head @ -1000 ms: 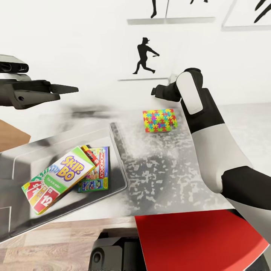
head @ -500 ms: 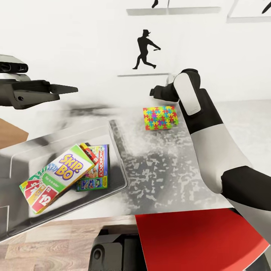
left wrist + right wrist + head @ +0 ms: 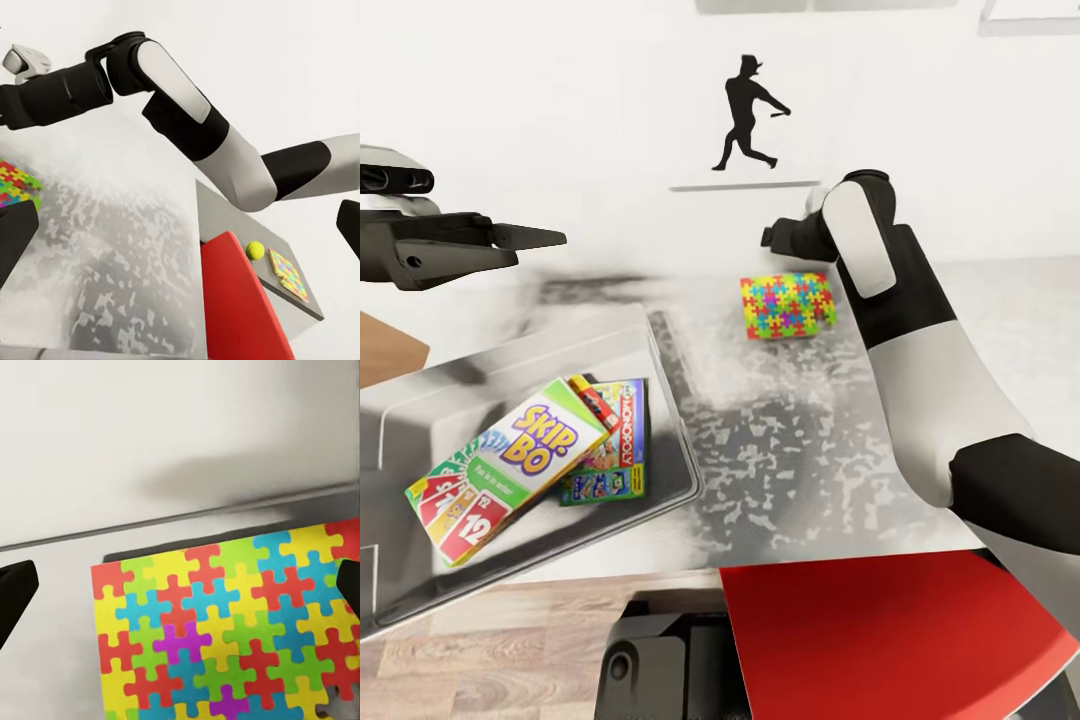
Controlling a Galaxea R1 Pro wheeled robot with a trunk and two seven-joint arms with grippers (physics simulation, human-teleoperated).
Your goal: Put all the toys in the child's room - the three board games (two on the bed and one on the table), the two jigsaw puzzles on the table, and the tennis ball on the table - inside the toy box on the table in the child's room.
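Note:
A colourful jigsaw puzzle box (image 3: 788, 305) lies on the speckled grey table (image 3: 800, 450). My right gripper (image 3: 770, 238) hangs open just behind and above it; in the right wrist view the puzzle (image 3: 232, 630) lies between and beyond the spread fingertips (image 3: 15, 589). The grey toy box (image 3: 670, 400) at the left holds a Skip-Bo game (image 3: 510, 462) leaning on a Monopoly game (image 3: 615, 440). My left gripper (image 3: 545, 238) is open and empty, raised above the box's far side. The left wrist view shows a tennis ball (image 3: 255, 250) and a second jigsaw puzzle (image 3: 289, 274) on a separate grey surface.
A red flat surface (image 3: 890, 630) sits close below the table's near edge, in front of my base. A white wall with a batter silhouette (image 3: 750, 112) backs the table. My right arm (image 3: 195, 112) reaches along the table's right side. Wooden floor (image 3: 490, 650) shows at the lower left.
The whole head view has shifted, so the wall pictures sit higher in the frame. The right gripper stays over the puzzle box. The left gripper and the games in the box have not moved.

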